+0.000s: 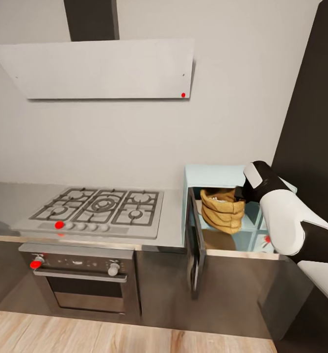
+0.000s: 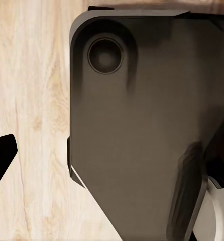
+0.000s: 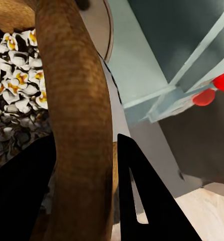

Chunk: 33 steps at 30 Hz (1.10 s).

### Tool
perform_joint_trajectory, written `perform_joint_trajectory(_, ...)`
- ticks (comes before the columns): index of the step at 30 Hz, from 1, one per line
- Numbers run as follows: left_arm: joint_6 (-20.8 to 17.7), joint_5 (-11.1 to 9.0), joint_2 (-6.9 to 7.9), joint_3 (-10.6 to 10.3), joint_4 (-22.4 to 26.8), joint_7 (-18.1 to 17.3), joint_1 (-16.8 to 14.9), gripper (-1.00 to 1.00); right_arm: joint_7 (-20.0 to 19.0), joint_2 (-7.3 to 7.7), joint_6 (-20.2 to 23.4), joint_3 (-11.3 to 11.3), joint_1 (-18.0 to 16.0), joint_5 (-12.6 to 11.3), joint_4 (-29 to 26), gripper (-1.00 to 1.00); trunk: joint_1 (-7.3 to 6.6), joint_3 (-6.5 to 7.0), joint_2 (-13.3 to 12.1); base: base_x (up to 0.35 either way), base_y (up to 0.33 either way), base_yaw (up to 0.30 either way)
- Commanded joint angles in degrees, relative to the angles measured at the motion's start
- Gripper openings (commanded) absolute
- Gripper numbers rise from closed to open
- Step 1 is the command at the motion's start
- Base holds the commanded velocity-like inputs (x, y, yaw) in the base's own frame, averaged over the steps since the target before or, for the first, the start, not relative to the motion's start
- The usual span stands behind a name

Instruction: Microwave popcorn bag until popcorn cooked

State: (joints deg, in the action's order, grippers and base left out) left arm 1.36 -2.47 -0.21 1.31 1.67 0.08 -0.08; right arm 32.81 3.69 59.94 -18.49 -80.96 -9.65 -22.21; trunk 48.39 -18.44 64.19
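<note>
Two claw fingers (image 3: 142,201) pinch the popcorn bag (image 1: 222,210); popcorn (image 3: 14,105) inside.

A dark grey-brown robot base panel (image 2: 142,130) is spreading from centre toward three o'clock. A round recess (image 2: 105,55) is sitting at eleven o'clock on it. Pale wooden floor (image 2: 31,100) is showing toward nine o'clock. A black finger tip (image 2: 0,158) is poking in near eight o'clock.

Right arm (image 1: 286,220) stretched forward, right hand (image 3: 87,186) fingers straddling rolled rim; left hand fingertip (image 2: 1,158) visible
</note>
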Motion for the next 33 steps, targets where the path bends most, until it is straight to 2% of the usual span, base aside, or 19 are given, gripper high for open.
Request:
perform_joint_trajectory(1,0.1,-0.3,-0.03,0.1,0.0,0.0,0.0,1.0,0.6,-0.04,0.1,-0.1,-0.1,-0.9,-1.4,-1.0,0.01,-0.05,0.0,0.133,0.0,0.0)
perform_joint_trajectory(18,0.1,-0.3,-0.03,0.1,0.0,0.0,0.0,1.0,0.5,0.0,0.1,-0.1,-0.1,-1.0,-1.4,-1.0,0.01,-0.05,0.0,0.09,0.0,0.0)
perform_joint_trajectory(33,0.3,-0.3,-0.04,0.1,0.0,0.0,0.0,1.0,0.3,0.0,0.1,-0.1,-0.1,-1.3,-1.4,-1.0,0.01,-0.05,0.0,0.006,0.0,0.0)
